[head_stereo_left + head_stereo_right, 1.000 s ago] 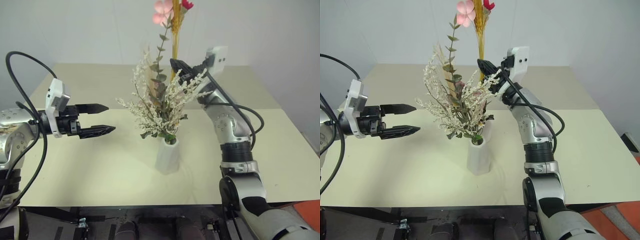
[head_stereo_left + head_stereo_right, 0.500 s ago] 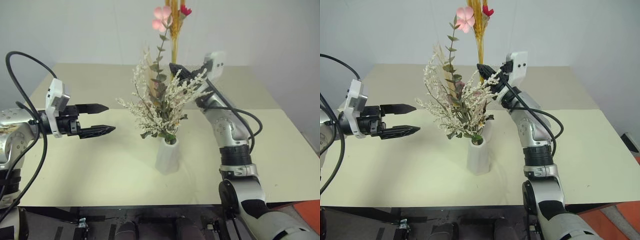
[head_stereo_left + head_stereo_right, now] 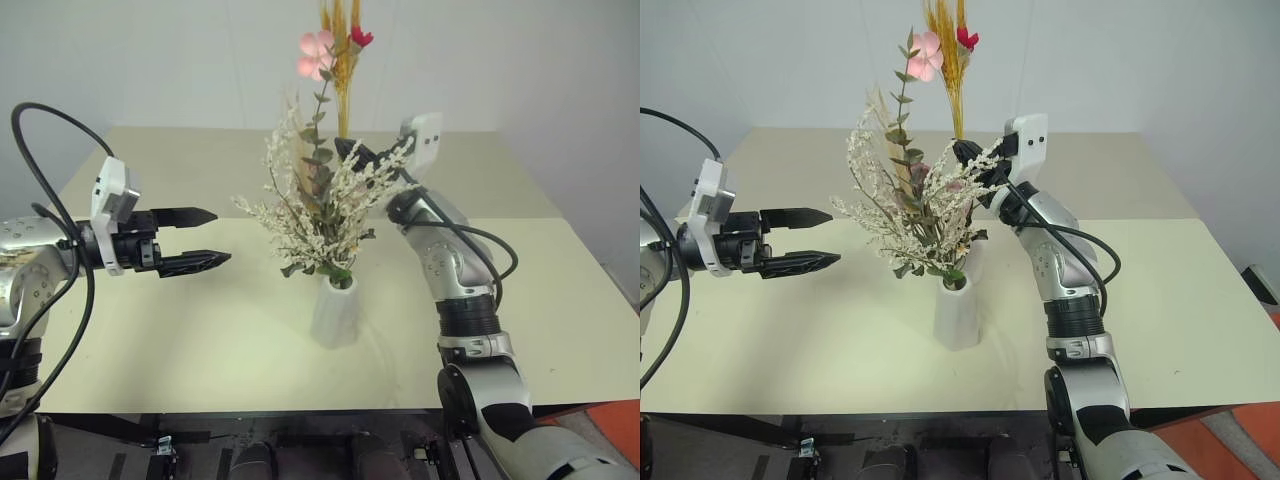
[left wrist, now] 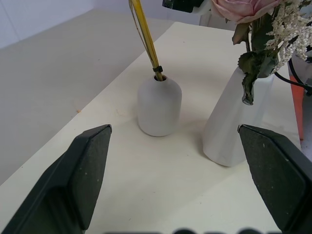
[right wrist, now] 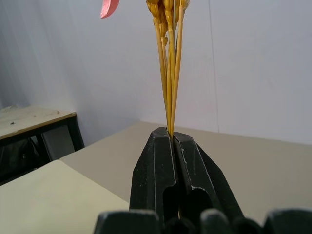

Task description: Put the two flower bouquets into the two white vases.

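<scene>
A bushy white-blossom bouquet [image 3: 320,215] stands in the taller tapered white vase [image 3: 335,312] at the table's middle. My right gripper [image 3: 345,148] is behind and above it, shut on the thin yellow-orange stem bundle [image 3: 345,95]. Pink [image 3: 315,55] and red [image 3: 360,37] blossoms top that bundle. In the left wrist view the bundle's lower end [image 4: 146,39] enters the mouth of the shorter rounded vase [image 4: 159,105], which stands beside the tall vase [image 4: 234,126]. My left gripper [image 3: 220,237] hovers open to the left of the vases, holding nothing.
The cream table [image 3: 200,330] stretches wide on both sides of the vases, with its front edge close to me. A pale wall stands behind it. An orange object [image 3: 612,415] lies past the table's right front corner.
My right gripper has come down a little with the stem bundle, so its blossoms sit lower. The left arm has kept still.
</scene>
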